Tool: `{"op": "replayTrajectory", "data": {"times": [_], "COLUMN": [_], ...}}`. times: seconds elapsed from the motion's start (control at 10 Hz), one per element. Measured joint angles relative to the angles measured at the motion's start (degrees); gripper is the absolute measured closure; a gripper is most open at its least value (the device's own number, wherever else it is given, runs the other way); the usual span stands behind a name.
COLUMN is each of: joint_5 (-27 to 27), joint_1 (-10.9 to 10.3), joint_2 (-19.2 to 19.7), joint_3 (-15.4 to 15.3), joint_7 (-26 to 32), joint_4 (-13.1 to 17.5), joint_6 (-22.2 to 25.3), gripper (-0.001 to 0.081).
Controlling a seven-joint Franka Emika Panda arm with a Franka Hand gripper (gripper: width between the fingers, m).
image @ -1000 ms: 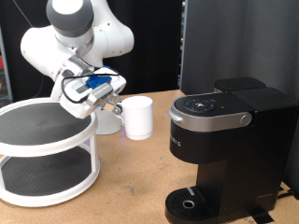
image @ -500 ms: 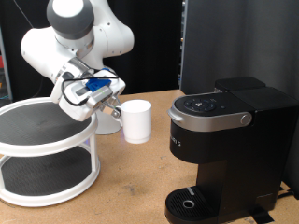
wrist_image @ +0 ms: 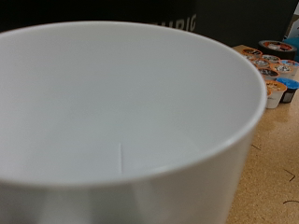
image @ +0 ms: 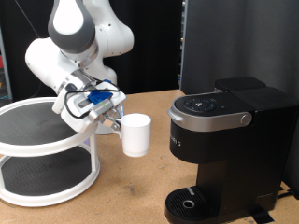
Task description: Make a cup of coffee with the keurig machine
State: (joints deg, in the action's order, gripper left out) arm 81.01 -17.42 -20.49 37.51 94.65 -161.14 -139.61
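The white cup (image: 136, 135) hangs in the air to the exterior view's left of the black keurig machine (image: 229, 149), its open top up. My gripper (image: 115, 121) is shut on the cup's handle side and carries it. The keurig's silver-grey handle (image: 213, 119) is down and its round drip tray (image: 192, 203) is bare. In the wrist view the cup's white inside (wrist_image: 121, 121) fills almost the whole picture, and it looks empty. The dark keurig machine (wrist_image: 234, 23) shows behind the rim.
A white two-tier round stand (image: 47, 149) stands at the exterior view's left, just beside the arm. A grey panel (image: 234, 42) rises behind the keurig. Several small coffee pods (wrist_image: 271, 70) lie on the wooden table (image: 131, 191) in the wrist view.
My gripper has carried the cup down and towards the exterior view's bottom, closer to the keurig's front. The arm has leaned forward with it.
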Motion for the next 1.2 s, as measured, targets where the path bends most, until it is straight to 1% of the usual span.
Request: {"op": "replayTrajectory", "data": {"times": [0.2, 0.8, 1.2], "joint_5": [2.49, 8.43, 12.62], "joint_1": [-0.37, -1.30, -2.39], "joint_2": [2.03, 8.20, 12.96], "joint_3": [0.00, -0.29, -1.97], "joint_7": [2.73, 7.72, 8.90], "joint_4": [0.04, 0.90, 2.45], "joint_6": [0.08, 0.12, 0.18], "gripper": [0.0738, 0.0738, 0.0738]}}
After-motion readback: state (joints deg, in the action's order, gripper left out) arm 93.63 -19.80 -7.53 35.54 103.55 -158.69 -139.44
